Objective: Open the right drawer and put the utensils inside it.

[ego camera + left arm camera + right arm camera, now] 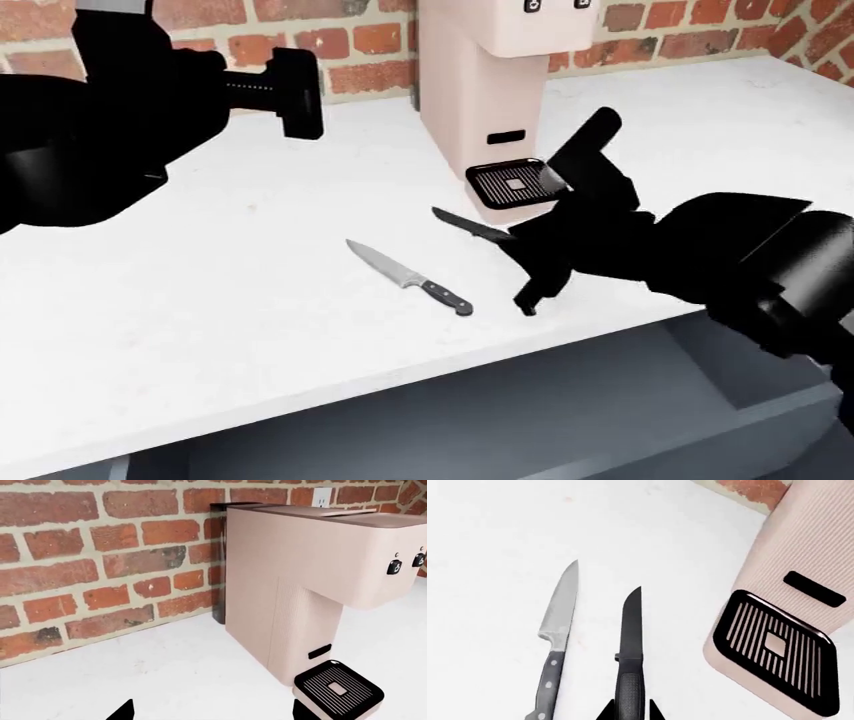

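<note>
The white countertop (240,290) carries a chef's knife (408,277), a paring knife (461,225) and a pink coffee machine (481,90).

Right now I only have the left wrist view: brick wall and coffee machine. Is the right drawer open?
Observer: Yes. The head view shows the right drawer pulled out below the counter, with no knife in the part I can see.
Operator: Where are the knives?
Observer: Both lie on the counter, the chef's knife and the paring knife, the latter nearer the coffee machine.
Operator: And my right arm?
Observer: The right gripper straddles the paring knife's handle. I cannot tell if it has closed.
</note>
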Controlling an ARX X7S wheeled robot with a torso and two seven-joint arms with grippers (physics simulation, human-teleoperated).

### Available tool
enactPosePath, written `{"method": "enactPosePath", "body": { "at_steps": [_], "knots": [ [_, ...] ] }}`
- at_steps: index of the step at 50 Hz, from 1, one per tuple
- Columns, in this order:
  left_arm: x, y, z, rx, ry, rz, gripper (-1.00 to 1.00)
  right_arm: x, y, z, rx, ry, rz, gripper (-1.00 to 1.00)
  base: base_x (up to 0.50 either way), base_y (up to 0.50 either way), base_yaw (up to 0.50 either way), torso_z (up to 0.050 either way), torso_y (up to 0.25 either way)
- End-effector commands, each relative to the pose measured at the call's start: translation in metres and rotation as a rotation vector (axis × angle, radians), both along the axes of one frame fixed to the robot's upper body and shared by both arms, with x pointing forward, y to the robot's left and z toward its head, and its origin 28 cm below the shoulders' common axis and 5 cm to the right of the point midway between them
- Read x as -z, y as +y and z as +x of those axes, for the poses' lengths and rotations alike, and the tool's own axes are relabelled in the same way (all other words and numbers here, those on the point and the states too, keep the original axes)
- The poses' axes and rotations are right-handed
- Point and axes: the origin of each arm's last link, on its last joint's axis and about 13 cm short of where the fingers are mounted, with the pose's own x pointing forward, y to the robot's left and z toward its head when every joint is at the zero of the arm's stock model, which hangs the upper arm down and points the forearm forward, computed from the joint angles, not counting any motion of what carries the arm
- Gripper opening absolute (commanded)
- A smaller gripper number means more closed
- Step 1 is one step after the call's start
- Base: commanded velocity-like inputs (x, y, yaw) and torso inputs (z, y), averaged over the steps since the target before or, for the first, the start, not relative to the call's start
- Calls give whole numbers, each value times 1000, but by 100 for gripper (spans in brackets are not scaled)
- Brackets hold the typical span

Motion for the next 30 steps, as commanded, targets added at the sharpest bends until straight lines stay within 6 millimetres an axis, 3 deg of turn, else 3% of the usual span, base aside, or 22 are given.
{"method": "enactPosePath", "body": {
  "at_steps": [1,6,14,21,30],
  "knots": [
    [-1,1,-2,-4,-2,-2,100,-27,5,-56,-111,-133,-21,-100,0,0,0,0,0],
    [-2,2,-3,-4,-4,-2,100,-38,5,-84,-172,-179,-11,-100,0,0,0,0,0],
    [-3,1,-3,-3,-6,-2,100,-32,19,-121,-375,-141,-64,-100,0,0,0,0,0],
    [-3,1,-2,-3,-4,-3,100,-34,39,-134,-507,-113,-141,-100,0,0,0,0,0],
    [-3,2,-3,-5,-5,0,100,-33,58,-132,-585,-107,-179,-100,0,0,0,0,0]
  ]
}}
